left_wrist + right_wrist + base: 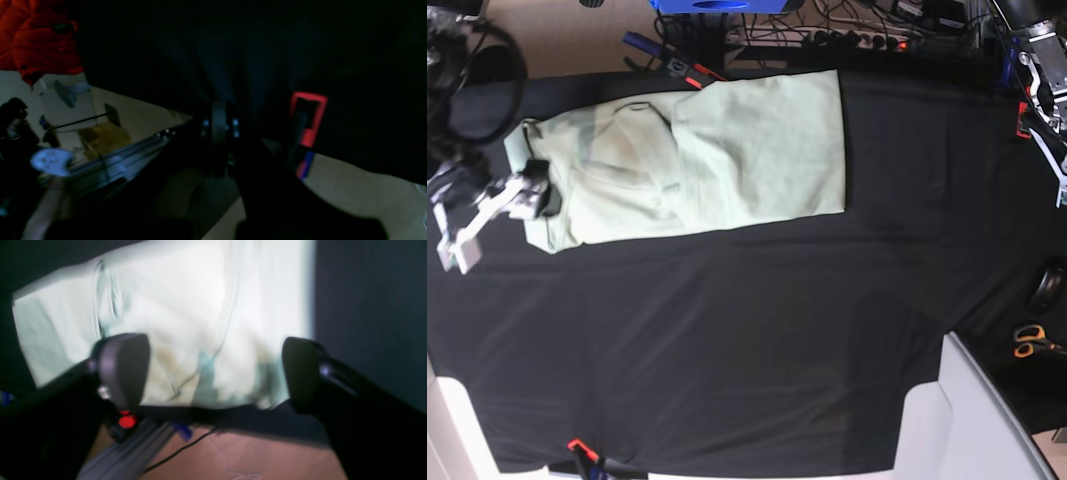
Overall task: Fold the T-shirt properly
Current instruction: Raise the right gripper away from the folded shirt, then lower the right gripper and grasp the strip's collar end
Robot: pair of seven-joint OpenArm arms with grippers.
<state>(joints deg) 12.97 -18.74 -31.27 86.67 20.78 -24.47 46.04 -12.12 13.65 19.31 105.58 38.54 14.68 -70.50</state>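
The black tabletop (747, 350) carries the T-shirt (727, 160), a long folded band near the far edge. The right tool (213, 373) stands at its collar end, spread wide and empty. I'd pinch both layers squarely there before folding the band across. The left tool (220, 133), pressed together and empty, waits well apart.
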